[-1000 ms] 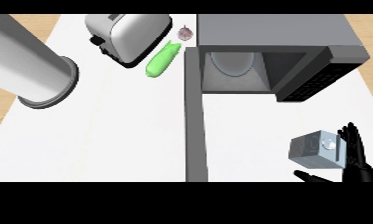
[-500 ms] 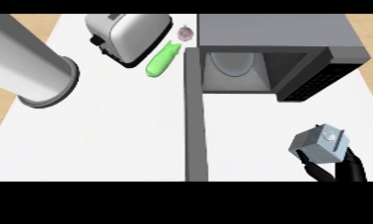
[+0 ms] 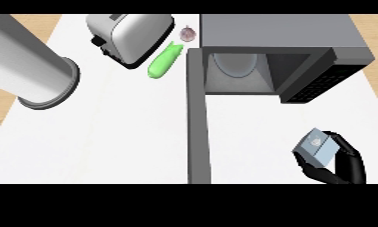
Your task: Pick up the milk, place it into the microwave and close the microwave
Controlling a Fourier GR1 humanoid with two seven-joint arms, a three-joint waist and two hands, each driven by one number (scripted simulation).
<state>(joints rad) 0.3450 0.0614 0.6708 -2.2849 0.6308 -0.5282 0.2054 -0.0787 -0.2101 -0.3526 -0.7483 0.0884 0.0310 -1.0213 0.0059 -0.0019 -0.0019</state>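
Note:
A small grey-blue milk carton (image 3: 316, 148) shows at the lower right, tilted, with my right hand (image 3: 341, 168) curled round it from below and behind. The microwave (image 3: 280, 51) stands at the upper right with its cavity open and a pale round plate (image 3: 236, 63) inside. Its grey door (image 3: 198, 121) swings out toward me, edge-on, left of the carton. The carton is below and to the right of the cavity opening. My left hand does not show.
A silver toaster (image 3: 129, 36) stands at the top, with a green cucumber (image 3: 165, 61) beside it and a small garlic bulb (image 3: 189, 34) next to the microwave. A large metal cylinder (image 3: 33, 73) lies at the left.
My right hand went from open behind the carton to curled round it. The carton has tilted and moved slightly toward the microwave.

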